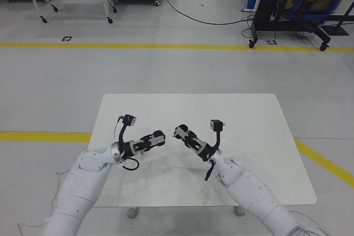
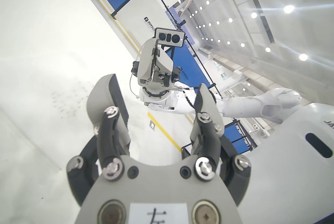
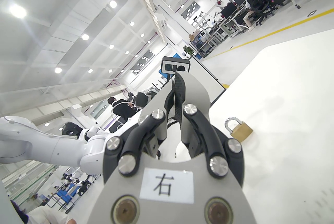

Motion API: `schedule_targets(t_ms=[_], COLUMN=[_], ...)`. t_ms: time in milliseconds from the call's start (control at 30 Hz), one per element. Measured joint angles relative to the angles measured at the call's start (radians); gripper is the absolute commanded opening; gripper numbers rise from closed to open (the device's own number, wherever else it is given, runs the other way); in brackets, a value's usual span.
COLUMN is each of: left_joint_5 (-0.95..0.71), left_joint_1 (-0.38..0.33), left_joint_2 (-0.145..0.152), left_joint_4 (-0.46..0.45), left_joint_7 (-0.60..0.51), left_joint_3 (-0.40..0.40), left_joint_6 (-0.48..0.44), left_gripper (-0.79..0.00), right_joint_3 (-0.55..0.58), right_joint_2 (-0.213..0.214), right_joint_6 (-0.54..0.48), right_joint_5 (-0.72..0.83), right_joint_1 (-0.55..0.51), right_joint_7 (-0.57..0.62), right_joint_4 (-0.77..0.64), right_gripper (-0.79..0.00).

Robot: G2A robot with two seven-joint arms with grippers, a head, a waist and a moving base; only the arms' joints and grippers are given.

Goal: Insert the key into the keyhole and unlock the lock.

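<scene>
Two sets of fingers, both mine, hang above the white tabletop (image 1: pixel 253 118), facing each other near its middle with a small gap between the tips. My left fingers (image 2: pixel 101 99) are spread wide with nothing held between them. My right fingers (image 3: pixel 195 94) are pressed together, and I cannot tell whether anything thin is pinched between the pads. The padlock (image 3: pixel 241 131), brass-bodied with a silver shackle that looks closed, lies flat on the tabletop below my left gripper, and neither set of fingers touches it.
</scene>
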Motion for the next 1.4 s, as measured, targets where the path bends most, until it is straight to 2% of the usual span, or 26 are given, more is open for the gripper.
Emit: schedule_targets(t_ms=[267, 333, 367, 600, 800, 933, 1033, 1067, 1400], left_joint_5=[0.027, 0.028, 0.029, 0.029, 0.018, 0.02, 0.019, 0.019, 0.021], left_joint_1=[-0.016, -0.019, -0.021, -0.033, -0.044, -0.05, -0.053, -0.054, -0.066], left_joint_2=[0.014, 0.018, 0.019, 0.029, 0.034, 0.037, 0.039, 0.04, 0.044], left_joint_4=[0.015, 0.017, 0.018, 0.03, 0.041, 0.046, 0.048, 0.048, 0.064], left_joint_7=[0.034, 0.038, 0.038, 0.046, 0.049, 0.053, 0.056, 0.056, 0.062], left_joint_3=[0.045, 0.055, 0.06, 0.087, 0.104, 0.115, 0.123, 0.125, 0.143], left_joint_6=[-0.033, -0.038, -0.038, -0.045, -0.049, -0.052, -0.055, -0.056, -0.061], left_gripper=[-0.483, -0.545, -0.551, -0.514, -0.533, -0.591, -0.763, -0.785, -0.785], right_joint_3=[-0.008, -0.009, -0.009, -0.013, -0.011, -0.005, -0.002, -0.001, 0.015], right_joint_2=[-0.017, -0.021, -0.022, -0.033, -0.039, -0.042, -0.044, -0.044, -0.049], right_joint_6=[-0.006, -0.006, -0.007, -0.008, -0.002, 0.006, 0.008, 0.008, 0.014], right_joint_5=[0.019, 0.02, 0.02, 0.017, 0.021, 0.021, 0.022, 0.022, 0.013], right_joint_1=[0.016, 0.018, 0.019, 0.021, 0.021, 0.02, 0.018, 0.018, 0.012], right_joint_7=[0.023, 0.029, 0.032, 0.053, 0.075, 0.088, 0.098, 0.1, 0.114], right_joint_4=[0.04, 0.046, 0.048, 0.056, 0.067, 0.07, 0.069, 0.069, 0.066], right_gripper=[-0.785, -0.785, -0.785, -0.785, -0.785, -0.785, -0.785, -0.785, -0.785])
